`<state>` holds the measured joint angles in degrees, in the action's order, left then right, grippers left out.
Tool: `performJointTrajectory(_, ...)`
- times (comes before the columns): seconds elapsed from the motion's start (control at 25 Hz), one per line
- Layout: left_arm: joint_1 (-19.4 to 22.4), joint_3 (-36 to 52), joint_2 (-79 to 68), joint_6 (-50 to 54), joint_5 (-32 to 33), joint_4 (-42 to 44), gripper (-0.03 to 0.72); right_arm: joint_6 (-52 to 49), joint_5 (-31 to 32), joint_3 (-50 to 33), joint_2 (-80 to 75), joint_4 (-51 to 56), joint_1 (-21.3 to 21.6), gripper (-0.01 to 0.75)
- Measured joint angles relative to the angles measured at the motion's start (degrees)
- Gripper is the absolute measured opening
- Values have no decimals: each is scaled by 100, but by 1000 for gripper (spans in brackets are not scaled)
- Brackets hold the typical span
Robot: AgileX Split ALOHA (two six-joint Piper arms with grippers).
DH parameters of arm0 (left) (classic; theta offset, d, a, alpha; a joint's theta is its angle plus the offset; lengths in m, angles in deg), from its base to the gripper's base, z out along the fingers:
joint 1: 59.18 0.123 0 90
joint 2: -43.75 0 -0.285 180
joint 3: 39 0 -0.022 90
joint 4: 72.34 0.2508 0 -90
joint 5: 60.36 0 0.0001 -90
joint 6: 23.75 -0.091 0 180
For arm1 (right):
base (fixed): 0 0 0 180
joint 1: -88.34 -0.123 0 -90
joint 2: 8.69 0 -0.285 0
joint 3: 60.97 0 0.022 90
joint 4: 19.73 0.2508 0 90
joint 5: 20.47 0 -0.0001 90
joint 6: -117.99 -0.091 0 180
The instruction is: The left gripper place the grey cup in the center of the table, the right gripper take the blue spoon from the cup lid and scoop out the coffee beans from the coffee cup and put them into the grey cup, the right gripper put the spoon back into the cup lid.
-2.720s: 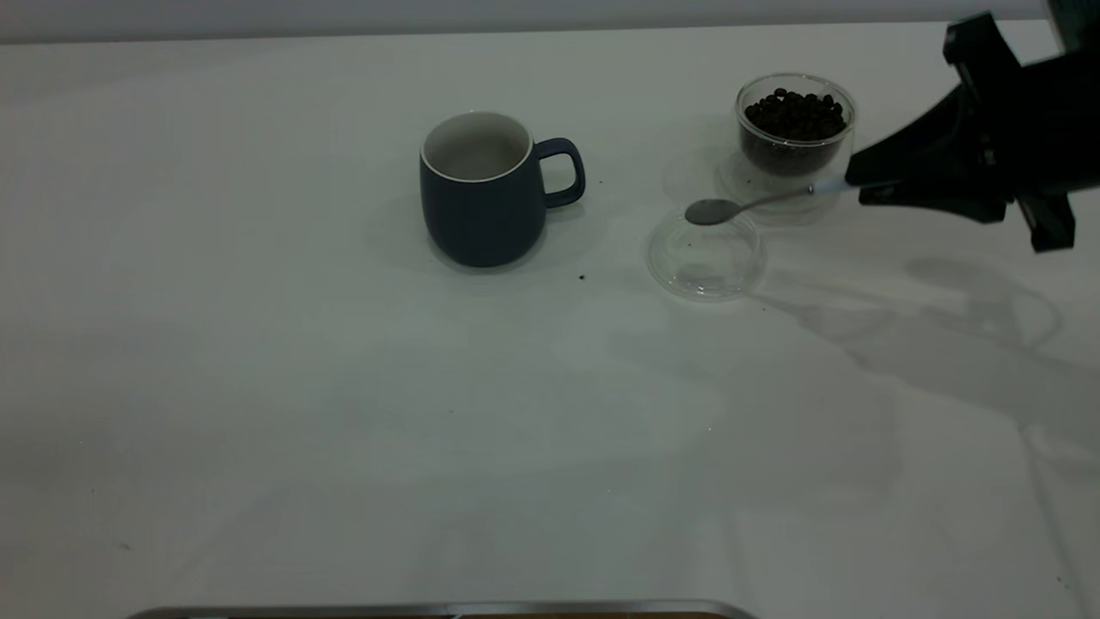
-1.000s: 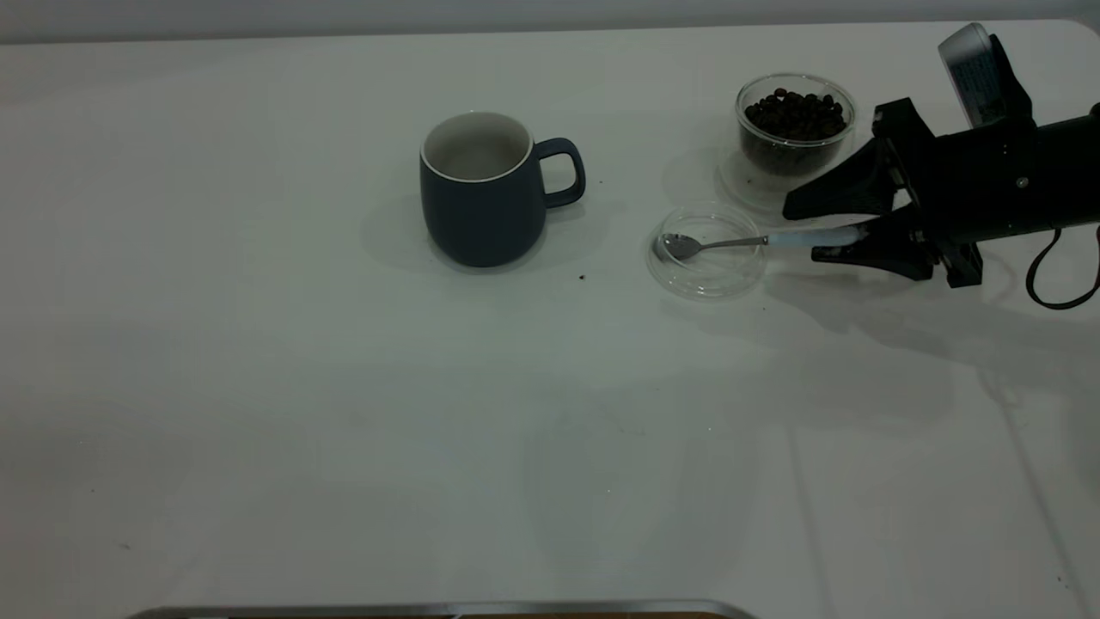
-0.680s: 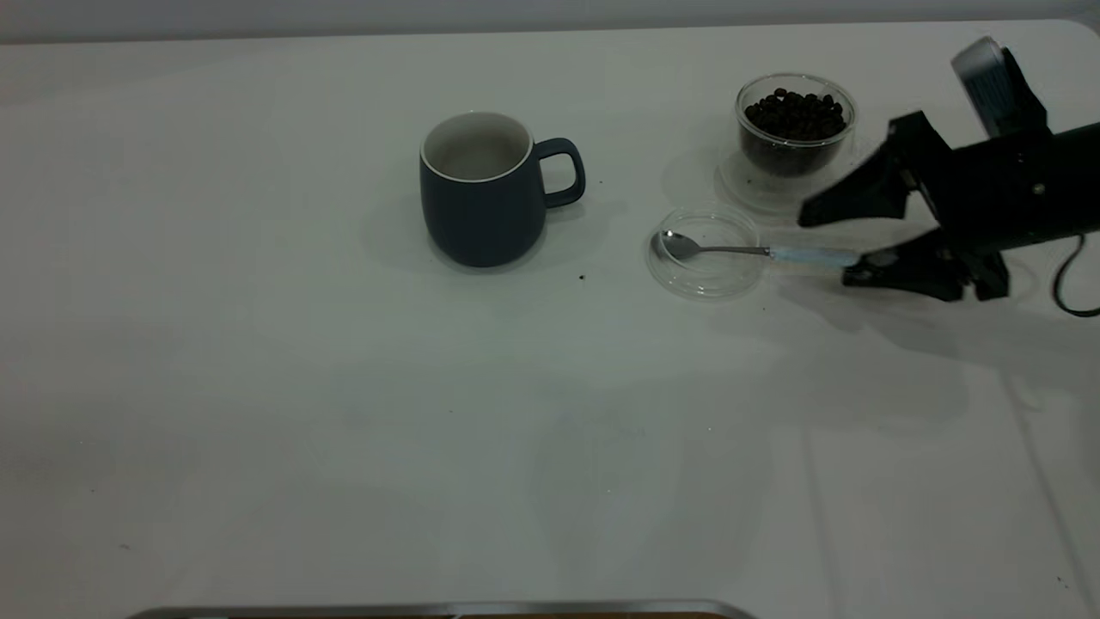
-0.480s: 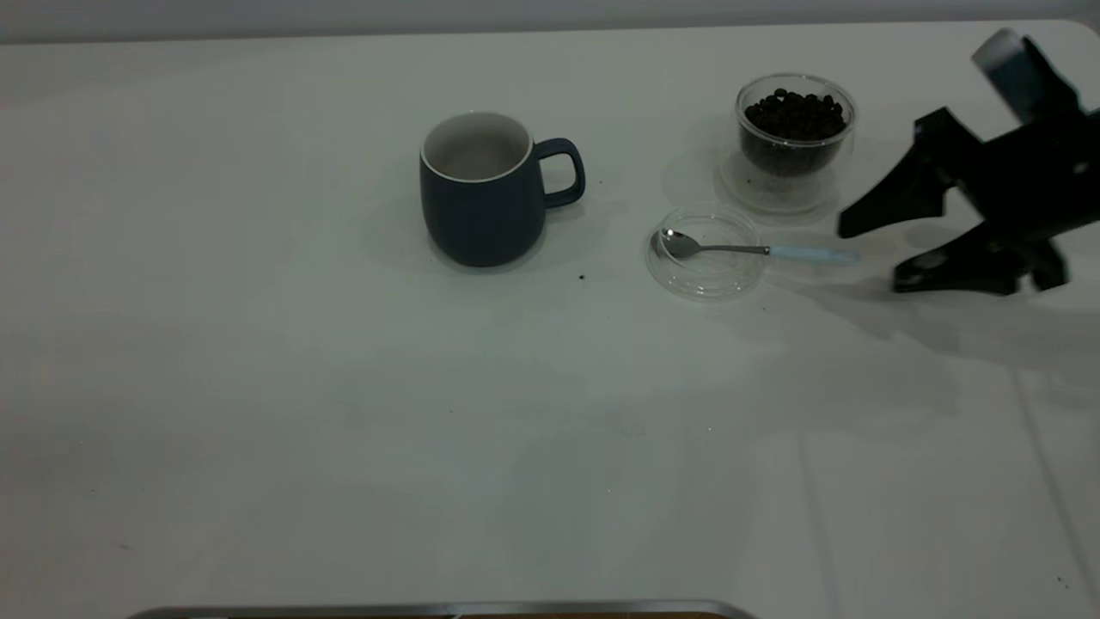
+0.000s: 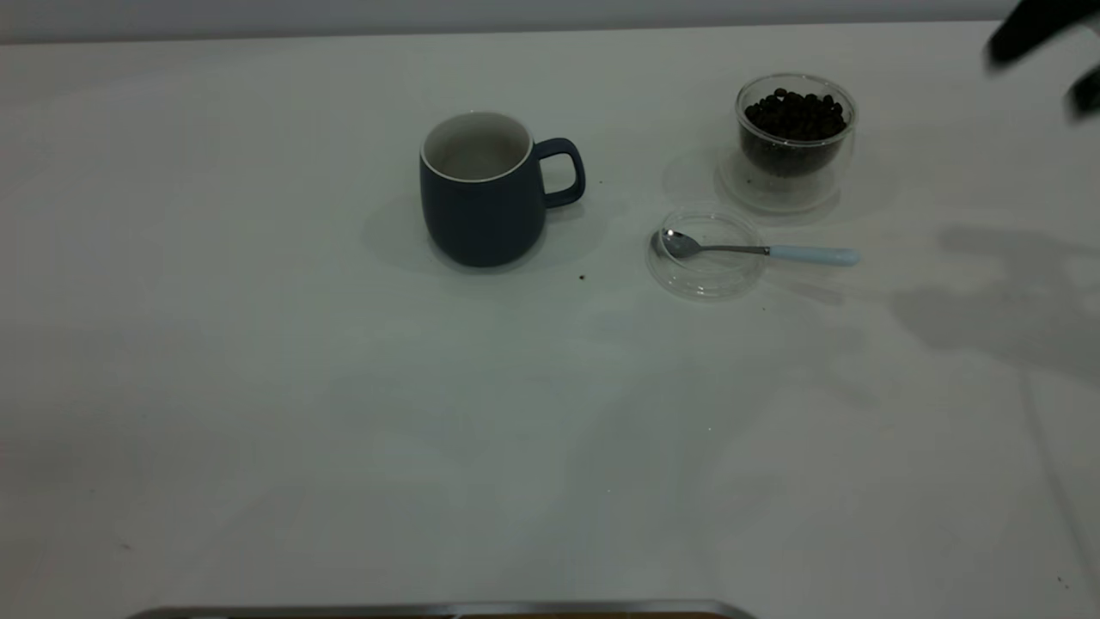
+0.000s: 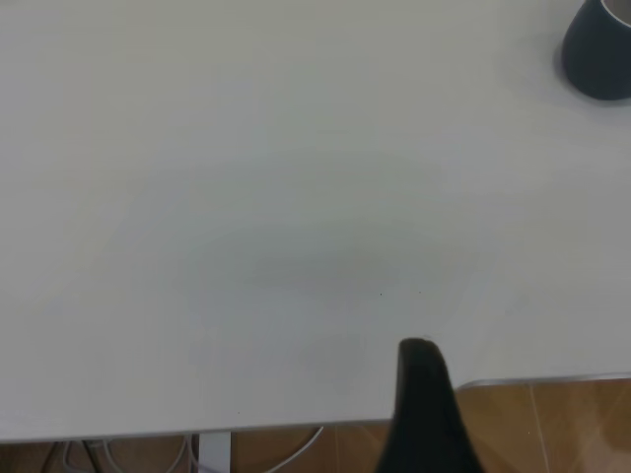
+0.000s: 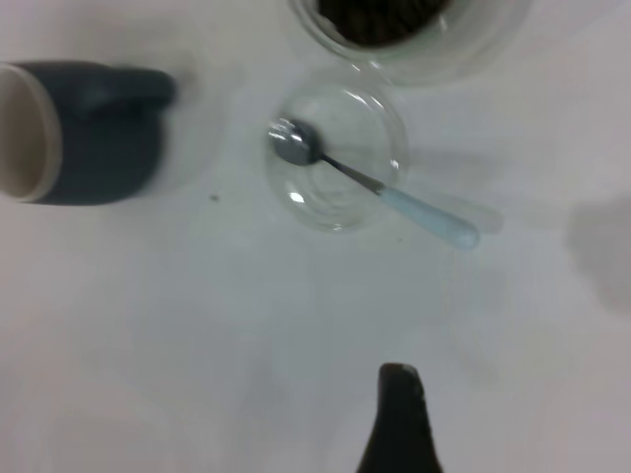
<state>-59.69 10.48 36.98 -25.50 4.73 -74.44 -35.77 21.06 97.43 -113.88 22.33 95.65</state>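
Blue spoon [image 5: 760,250] sits bowl-down in the lid [image 5: 706,273]; right gripper [image 5: 1035,64] up high, fingers look apart; left's unclear; pull away clean.

Bare robot test bench rather than a home, plain white table [image 5: 344,430] filling the view, blank pale wall behind its far edge, wood-look floor and loose cables below its near edge

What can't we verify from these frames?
- Beans inside the grey cup: exterior view shows only pale inner wall; bottom hidden by its rim.
- Right gripper: blurred and cut off at exterior corner; only one fingertip shows in its wrist view.
- Left gripper: only one fingertip in frame.
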Motion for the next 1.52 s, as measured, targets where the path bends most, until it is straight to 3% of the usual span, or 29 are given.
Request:
performJointTrajectory(0.24,0,0,0,13,0,0,592,-1058,965,-11,2102,-971,0,612)
performJointTrajectory(0.48,0,0,0,13,0,0,592,-1165,1968,-17,3816,-1172,0,565)
performJointTrajectory(0.72,0,0,0,13,0,0,592,-1188,2523,-21,5070,-1401,0,561)
performJointTrajectory(1.04,0,0,0,13,0,0,592,-1203,2945,-571,6652,-1902,0,561)
performJointTrajectory(1.52,0,0,0,0,0,0,592,-1267,2943,-1162,8048,-3127,0,560)
